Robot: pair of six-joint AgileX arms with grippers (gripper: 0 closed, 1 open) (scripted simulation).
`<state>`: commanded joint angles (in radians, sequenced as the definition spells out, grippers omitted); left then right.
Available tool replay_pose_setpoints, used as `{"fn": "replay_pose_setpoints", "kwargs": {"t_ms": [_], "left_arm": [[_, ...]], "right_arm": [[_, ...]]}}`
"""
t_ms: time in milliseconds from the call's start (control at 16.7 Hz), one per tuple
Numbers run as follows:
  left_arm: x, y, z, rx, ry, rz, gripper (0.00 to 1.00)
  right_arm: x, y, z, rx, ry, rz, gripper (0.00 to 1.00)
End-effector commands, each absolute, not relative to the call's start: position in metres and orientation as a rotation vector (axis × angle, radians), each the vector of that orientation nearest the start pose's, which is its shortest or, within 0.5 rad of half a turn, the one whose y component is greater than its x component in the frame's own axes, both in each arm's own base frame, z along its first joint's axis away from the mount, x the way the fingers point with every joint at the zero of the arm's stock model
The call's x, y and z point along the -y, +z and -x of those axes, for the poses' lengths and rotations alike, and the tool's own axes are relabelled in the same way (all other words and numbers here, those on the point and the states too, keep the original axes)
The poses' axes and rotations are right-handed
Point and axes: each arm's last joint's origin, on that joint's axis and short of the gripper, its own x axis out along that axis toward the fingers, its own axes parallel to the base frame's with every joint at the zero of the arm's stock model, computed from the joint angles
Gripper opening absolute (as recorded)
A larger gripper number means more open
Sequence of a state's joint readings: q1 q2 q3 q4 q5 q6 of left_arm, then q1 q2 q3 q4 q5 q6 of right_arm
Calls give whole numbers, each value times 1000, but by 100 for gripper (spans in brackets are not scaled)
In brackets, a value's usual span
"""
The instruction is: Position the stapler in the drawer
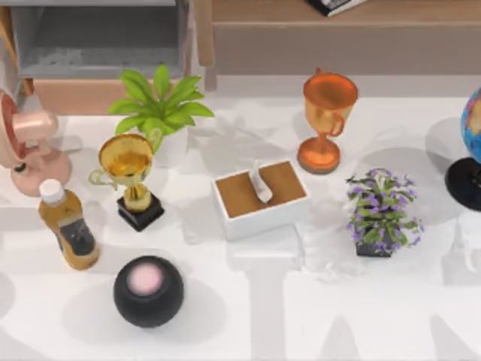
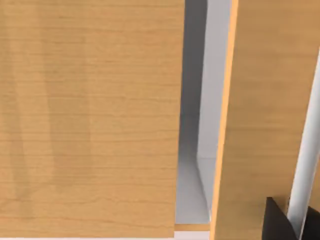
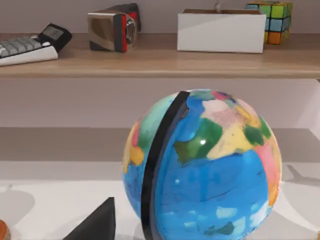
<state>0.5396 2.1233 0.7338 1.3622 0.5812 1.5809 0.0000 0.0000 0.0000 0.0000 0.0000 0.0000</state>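
drawer (image 1: 98, 37) open at table's top left; left wrist faces its wood panel.

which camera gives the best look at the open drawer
The top view. It looks down into the drawer at the table's far left, showing its grey inside, pale walls and tan front panel. The left wrist view sits close against tan wooden panels with a grey gap between them, probably the same unit. The right wrist view faces a globe and a shelf instead.
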Motion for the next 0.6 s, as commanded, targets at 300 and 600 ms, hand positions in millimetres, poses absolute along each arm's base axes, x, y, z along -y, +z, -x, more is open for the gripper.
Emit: {"fn": "replay_pose_setpoints", "kwargs": {"t_ms": [300,600], "left_arm": [[-174,89,-320,-7,-33,-1550,0],[-176,90,-362,-3,-25,-1555,0]], "right_arm": [[1,160,-106,0,0,0,100],[1,160,-106,0,0,0,100]]}}
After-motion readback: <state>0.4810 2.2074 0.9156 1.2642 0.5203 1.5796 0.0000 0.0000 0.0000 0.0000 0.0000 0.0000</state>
